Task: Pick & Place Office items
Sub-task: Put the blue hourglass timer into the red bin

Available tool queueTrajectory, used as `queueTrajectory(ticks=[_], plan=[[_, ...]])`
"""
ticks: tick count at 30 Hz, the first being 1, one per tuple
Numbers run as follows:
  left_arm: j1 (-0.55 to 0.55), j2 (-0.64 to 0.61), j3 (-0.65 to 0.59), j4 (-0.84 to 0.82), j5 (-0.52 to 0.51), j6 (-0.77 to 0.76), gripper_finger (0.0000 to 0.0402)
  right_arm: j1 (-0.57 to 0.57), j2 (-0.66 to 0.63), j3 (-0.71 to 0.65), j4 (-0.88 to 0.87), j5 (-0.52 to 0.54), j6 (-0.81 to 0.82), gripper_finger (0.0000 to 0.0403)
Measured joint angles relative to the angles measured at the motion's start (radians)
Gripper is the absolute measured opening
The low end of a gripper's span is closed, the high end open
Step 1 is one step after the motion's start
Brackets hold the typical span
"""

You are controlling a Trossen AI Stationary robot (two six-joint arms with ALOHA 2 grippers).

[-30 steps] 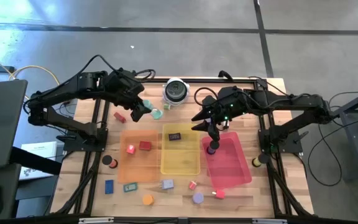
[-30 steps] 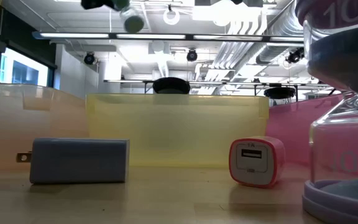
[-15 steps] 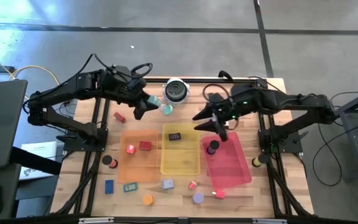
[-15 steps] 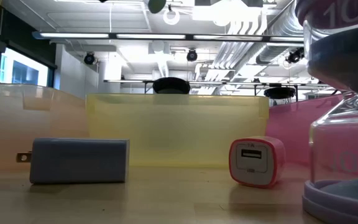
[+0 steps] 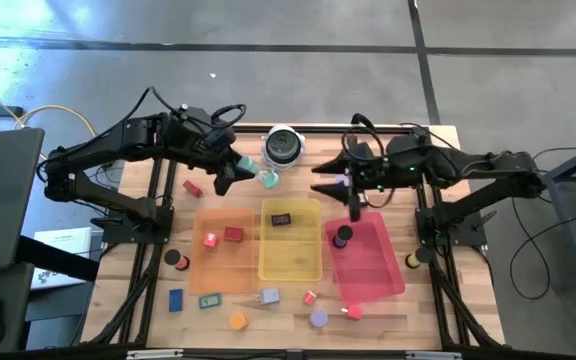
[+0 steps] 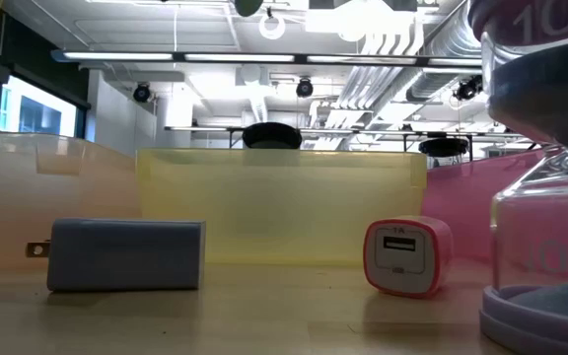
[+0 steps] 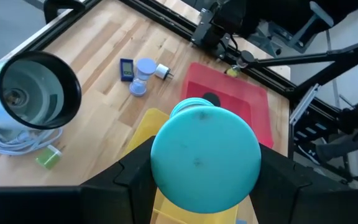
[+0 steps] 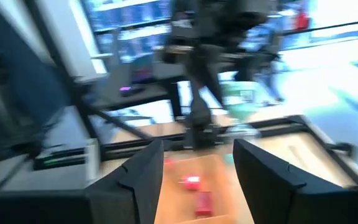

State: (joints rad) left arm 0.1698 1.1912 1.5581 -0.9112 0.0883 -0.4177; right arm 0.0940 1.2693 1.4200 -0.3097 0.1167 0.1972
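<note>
My left gripper (image 5: 244, 176) is shut on a teal sand timer (image 5: 266, 178), up in the air near the yellow tray's (image 5: 290, 262) far edge. In the left wrist view the timer's round end (image 7: 204, 155) fills the space between the fingers. The timer's bottom just shows at the top of the low view (image 6: 249, 8). My right gripper (image 5: 354, 207) is open and empty (image 8: 197, 158) above the far end of the red tray (image 5: 373, 270). A purple-and-black round piece (image 5: 341, 236) stands on that tray's floor. My left gripper pinches the teal timer by the rim of one round end (image 7: 166, 180), one finger (image 7: 132, 183) on each side. The fingers slant down from the table's left. The timer is lifted clear of the table, and its other round end (image 7: 194, 102) points away past the fingertips.
The orange tray (image 5: 223, 268) holds red bits and the yellow tray a black block (image 5: 281, 219). A silver-and-black round object (image 5: 282, 145) stands at the far edge. Several small pieces lie along the near edge, among them a grey charger (image 6: 126, 254), a pink charger (image 6: 407, 256) and a purple timer (image 6: 540, 197).
My right gripper has risen from over the purple-and-black piece in the red tray, gone toward the far edge and tipped up toward level, its fingers open throughout. My left gripper has carried the teal timer a little up and toward the table's right.
</note>
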Motion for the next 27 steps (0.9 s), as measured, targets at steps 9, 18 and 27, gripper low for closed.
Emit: queueTrajectory(ticks=[9,18,27], plan=[[-0.028,-0.001,0.0,0.055,-0.001,0.001,0.0188,0.0,0.092,0.0,0.098,0.069,-0.134,0.0184],[-0.065,-0.026,0.002,0.143,-0.001,-0.006,0.0188,0.096,0.088,0.0,0.178,0.376,-0.396,0.0184],[-0.071,-0.047,0.003,0.189,-0.005,-0.009,0.0188,0.155,0.09,0.0,0.252,0.513,-0.508,0.0184]])
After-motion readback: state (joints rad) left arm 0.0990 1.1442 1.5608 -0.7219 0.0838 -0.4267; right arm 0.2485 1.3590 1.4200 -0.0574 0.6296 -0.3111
